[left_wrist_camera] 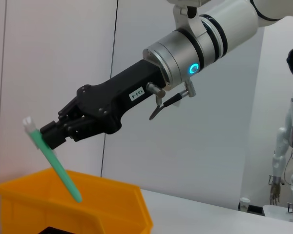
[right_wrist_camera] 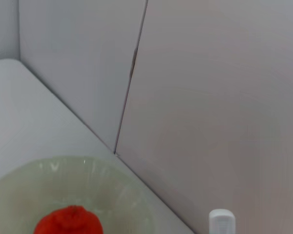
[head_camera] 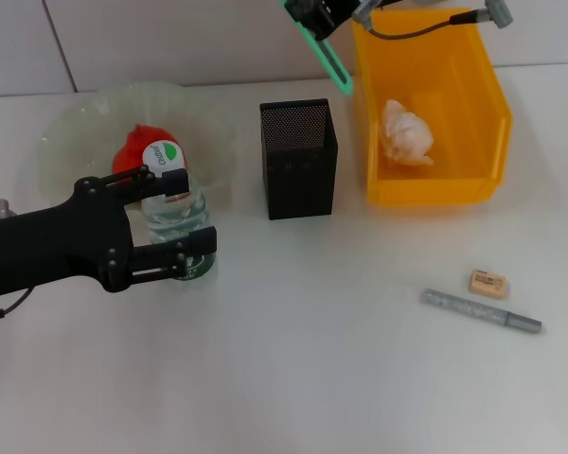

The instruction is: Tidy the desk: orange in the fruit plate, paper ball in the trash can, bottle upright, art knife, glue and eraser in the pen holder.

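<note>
One slanted green knife, tip downward

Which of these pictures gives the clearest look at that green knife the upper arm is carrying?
The left wrist view: the green knife shows whole, clamped in the right gripper above the yellow bin. The head view catches it near the top edge. The right wrist view misses it.

The left gripper is showing flat matte-black plates dotted with small screws. At two o'clock, the right gripper is wearing black casing with a small white label, a silver collar glowing a blue ring, then white shell.
</note>
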You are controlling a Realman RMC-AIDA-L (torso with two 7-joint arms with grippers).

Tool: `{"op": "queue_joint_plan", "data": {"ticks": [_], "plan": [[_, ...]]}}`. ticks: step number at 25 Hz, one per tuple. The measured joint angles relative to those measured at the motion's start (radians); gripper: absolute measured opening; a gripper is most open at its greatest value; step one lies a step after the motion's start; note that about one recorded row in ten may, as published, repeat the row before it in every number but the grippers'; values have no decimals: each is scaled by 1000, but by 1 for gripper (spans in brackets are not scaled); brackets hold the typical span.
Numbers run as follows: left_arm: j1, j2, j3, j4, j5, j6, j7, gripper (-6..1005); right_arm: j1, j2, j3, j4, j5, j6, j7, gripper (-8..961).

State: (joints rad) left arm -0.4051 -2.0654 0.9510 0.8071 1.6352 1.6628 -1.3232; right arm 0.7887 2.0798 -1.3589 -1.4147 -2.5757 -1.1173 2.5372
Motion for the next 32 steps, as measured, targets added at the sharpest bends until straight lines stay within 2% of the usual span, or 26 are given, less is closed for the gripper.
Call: {"op": "queue_joint_plan", "data": {"ticks": [19,26,32], "plan": [[2,1,3,0,0,0,1,806,-2,3,-7,112,126,123,-54,89],[-1,1,2,-3,0,0,1,806,-35,5,-73,122,131,178,-62,89],[-2,1,3,-3,0,0,1,806,-38,5,-80,148,141,196,-64,88]]}}
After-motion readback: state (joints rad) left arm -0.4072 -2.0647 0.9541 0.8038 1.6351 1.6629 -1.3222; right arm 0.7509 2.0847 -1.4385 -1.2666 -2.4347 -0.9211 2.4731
